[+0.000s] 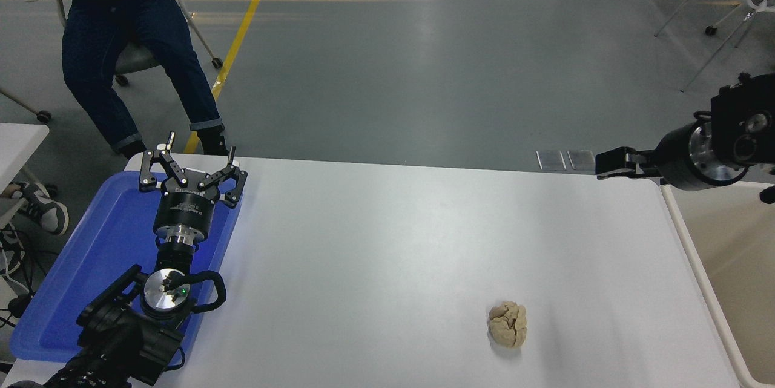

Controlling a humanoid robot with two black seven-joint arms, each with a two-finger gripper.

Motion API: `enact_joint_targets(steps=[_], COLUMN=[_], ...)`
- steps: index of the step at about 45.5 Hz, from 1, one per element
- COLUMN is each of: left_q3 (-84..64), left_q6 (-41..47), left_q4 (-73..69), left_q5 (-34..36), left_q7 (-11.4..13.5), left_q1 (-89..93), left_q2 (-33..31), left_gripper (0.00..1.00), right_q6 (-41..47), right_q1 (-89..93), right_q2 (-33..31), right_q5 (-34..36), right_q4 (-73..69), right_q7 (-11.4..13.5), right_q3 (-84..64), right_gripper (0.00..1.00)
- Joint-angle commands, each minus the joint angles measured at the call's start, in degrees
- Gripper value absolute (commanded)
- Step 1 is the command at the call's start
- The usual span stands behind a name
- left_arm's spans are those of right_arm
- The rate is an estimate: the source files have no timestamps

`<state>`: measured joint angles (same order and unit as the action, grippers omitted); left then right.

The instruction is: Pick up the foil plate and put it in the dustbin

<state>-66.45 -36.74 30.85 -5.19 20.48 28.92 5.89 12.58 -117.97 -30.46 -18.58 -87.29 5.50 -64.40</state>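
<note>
The foil plate is not in view. The dustbin (697,262), pale beige with a cream rim, stands at the table's right end, cut off by the picture's edge; the part of its inside that shows holds nothing I can see. My right gripper (605,167) comes in from the right edge and points left, raised above the table's far right corner, just left of the bin's rim. I see it edge-on with nothing visible in it. My left gripper (191,161) is parked open and empty over the blue tray.
A small beige wrinkly lump (507,324) lies on the white table (393,243) near the front right. A flat blue tray (109,236) lies at the left end. A person (133,43) sits on a wheeled chair beyond the far left corner.
</note>
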Motion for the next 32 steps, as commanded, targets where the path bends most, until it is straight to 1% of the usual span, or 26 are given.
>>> enact_joint_targets(steps=[1, 7, 10, 16, 21, 26, 32], left_q3=[0.0, 0.0, 0.0, 0.0, 0.0, 0.0, 0.0], left_q6=[0.0, 0.0, 0.1, 0.1, 0.1, 0.0, 0.0], left_q4=[0.0, 0.0, 0.0, 0.0, 0.0, 0.0, 0.0], left_q5=[0.0, 0.0, -0.1, -0.1, 0.0, 0.0, 0.0], left_q7=[0.0, 0.0, 0.0, 0.0, 0.0, 0.0, 0.0], left_q1=[0.0, 0.0, 0.0, 0.0, 0.0, 0.0, 0.0], left_q2=[0.0, 0.0, 0.0, 0.0, 0.0, 0.0, 0.0], left_gripper=[1.0, 1.0, 1.0, 1.0, 1.0, 1.0, 1.0], right_q6=[7.0, 13.4, 14.1, 14.9, 15.9, 17.7, 19.0], right_q1=[-5.1, -6.7, -6.7, -6.7, -6.4, -6.5, -6.9], right_q2=[4.9, 7.3, 8.9, 12.2, 14.5, 14.8, 14.6], right_q5=[4.9, 9.0, 11.5, 13.8, 14.6, 14.4, 12.3], right_q4=[-3.6, -4.0, -4.0, -3.9, -3.4, -3.3, -3.2], right_q7=[-0.1, -0.4, -0.4, -0.5, -0.5, -0.4, -0.3], right_q3=[0.2, 2.3, 3.3, 4.0, 4.0, 3.8, 3.1], right_gripper=[1.0, 1.0, 1.0, 1.0, 1.0, 1.0, 1.0])
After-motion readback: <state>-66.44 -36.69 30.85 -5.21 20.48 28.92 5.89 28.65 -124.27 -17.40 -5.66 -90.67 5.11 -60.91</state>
